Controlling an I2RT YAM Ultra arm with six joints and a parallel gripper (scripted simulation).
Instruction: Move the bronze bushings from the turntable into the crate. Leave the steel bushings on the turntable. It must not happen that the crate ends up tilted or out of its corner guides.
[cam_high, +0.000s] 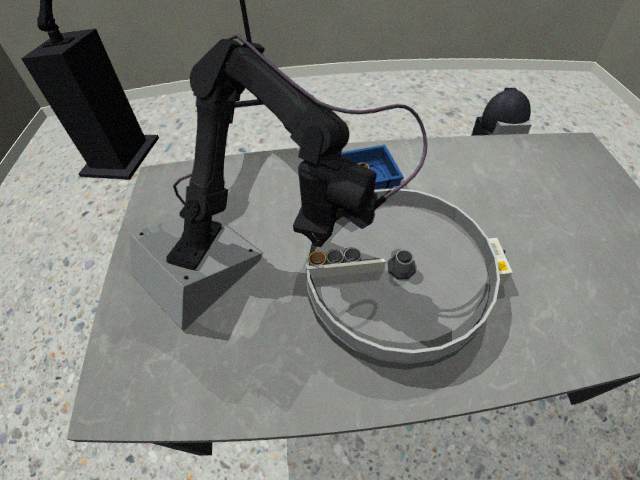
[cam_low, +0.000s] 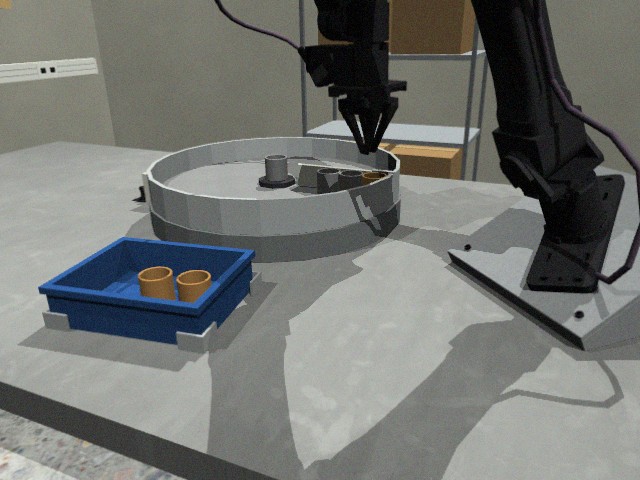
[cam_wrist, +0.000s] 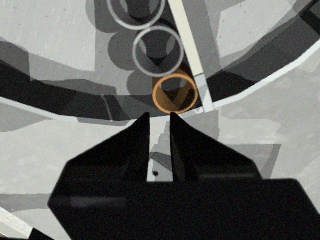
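inside the turntable (cam_high: 403, 352) (cam_low: 268, 214) (cam_wrist: 107, 107), a bronze bushing (cam_high: 316, 257) (cam_low: 374, 176) (cam_wrist: 175, 93) stands axis-vertical.
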